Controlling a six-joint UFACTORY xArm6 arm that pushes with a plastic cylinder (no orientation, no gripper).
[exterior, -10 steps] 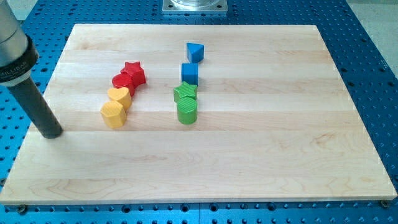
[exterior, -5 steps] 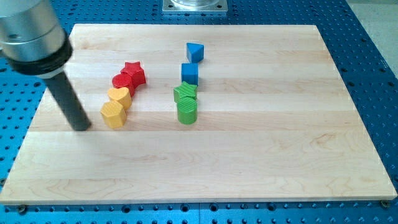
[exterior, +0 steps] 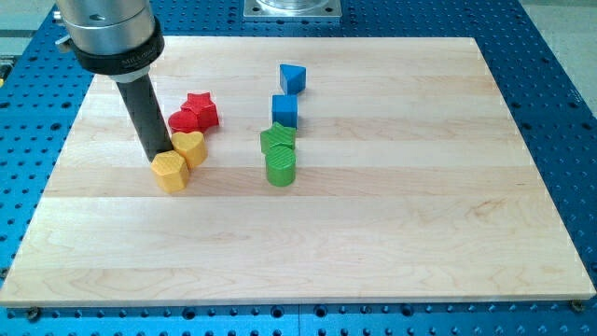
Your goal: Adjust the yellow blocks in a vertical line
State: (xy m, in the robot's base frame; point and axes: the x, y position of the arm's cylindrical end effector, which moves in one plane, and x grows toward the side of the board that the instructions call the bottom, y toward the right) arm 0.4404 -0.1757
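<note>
Single frame, wooden board [exterior: 392, 233] on a blue perforated table [exterior: 560, 112].

Tool: a plain dark rod, no jaws to open or close, and it has hold of nothing. It comes down from a grey metal collar in the upper left of the frame. My tip [exterior: 157, 155] rests on the board left of centre, touching or just beside the left side of the yellow heart block [exterior: 190, 147] and right at the upper edge of the yellow hexagon block [exterior: 170, 172]. Whether there is true contact with the hexagon I cannot tell; the rod's end hides that edge.

Yellow blocks: both sit left of the board's centre. The heart is above and slightly right of the hexagon, and the two touch. A line through them leans to the right, not straight up and down.

Red blocks: the red star block [exterior: 200, 110] is above the heart, near it. A second red block [exterior: 182, 121] sits against the star's lower left, partly hidden by the yellow heart; shape not clear.

Centre column, top to bottom: blue triangle block [exterior: 292, 77], blue cube block [exterior: 285, 110], a green block [exterior: 278, 138] of unclear shape, then the green cylinder block [exterior: 282, 165]. The two green ones touch; the cube is just above them; the triangle is a little apart from the cube.

Top edge of the frame: a grey metal plate [exterior: 292, 8].
</note>
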